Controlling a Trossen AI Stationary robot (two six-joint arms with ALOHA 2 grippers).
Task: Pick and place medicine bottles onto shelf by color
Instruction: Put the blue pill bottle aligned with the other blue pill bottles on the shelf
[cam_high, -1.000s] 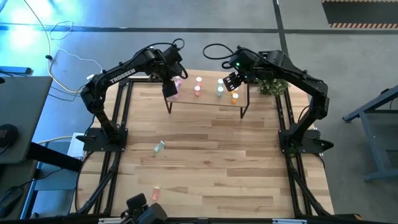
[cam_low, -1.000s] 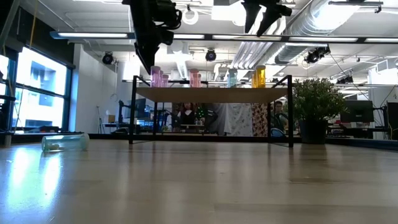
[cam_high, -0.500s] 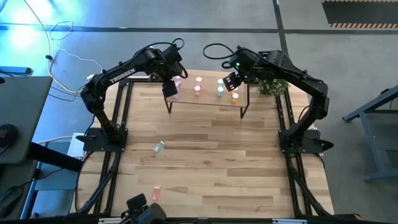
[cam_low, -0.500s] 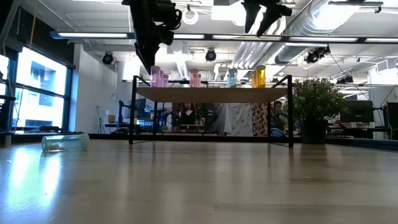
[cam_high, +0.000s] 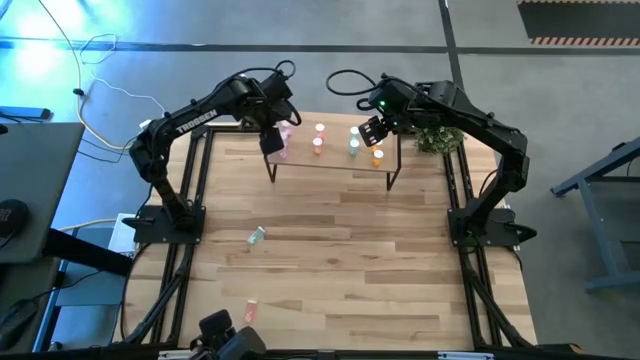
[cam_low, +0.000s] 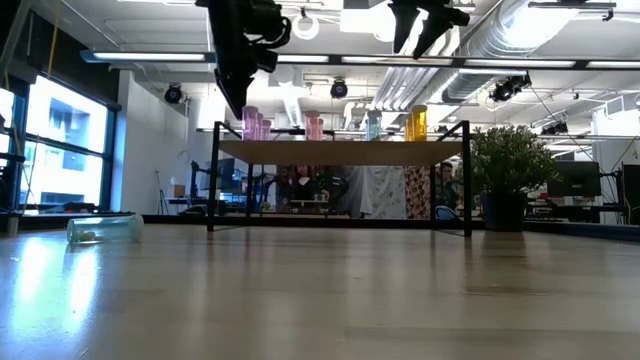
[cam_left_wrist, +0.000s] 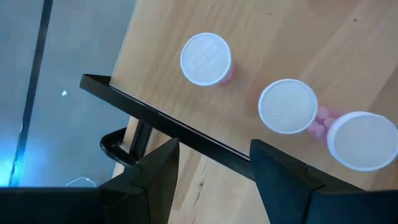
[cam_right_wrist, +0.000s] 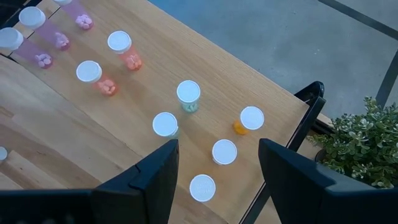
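From above, the left gripper (cam_high: 273, 145) hangs over the left end of the shelf (cam_high: 335, 160), and the right gripper (cam_high: 373, 131) hangs over its right end; the fingers of both are spread apart and grasp nothing. The medicine bottles (cam_high: 319, 139) stand upright on the shelf in a row of colours, pink at the left, then salmon-red, pale green and orange at the right. A green bottle (cam_high: 257, 235) lies on its side on the tabletop (cam_high: 350, 260), well apart from the shelf, and a pink bottle (cam_high: 251, 310) lies near the front edge. In the low view the shelf stands on black legs, the bottles are on top of it, both arms are above it, and the green bottle lies at the left. A potted plant (cam_low: 507, 165) stands beside the right legs. The left wrist view looks down between open fingers (cam_left_wrist: 158, 171) on three white caps (cam_left_wrist: 206, 59) near the shelf's edge. The right wrist view shows all the bottles on the shelf, with three orange ones (cam_right_wrist: 224, 152) nearest its open fingers (cam_right_wrist: 158, 168).
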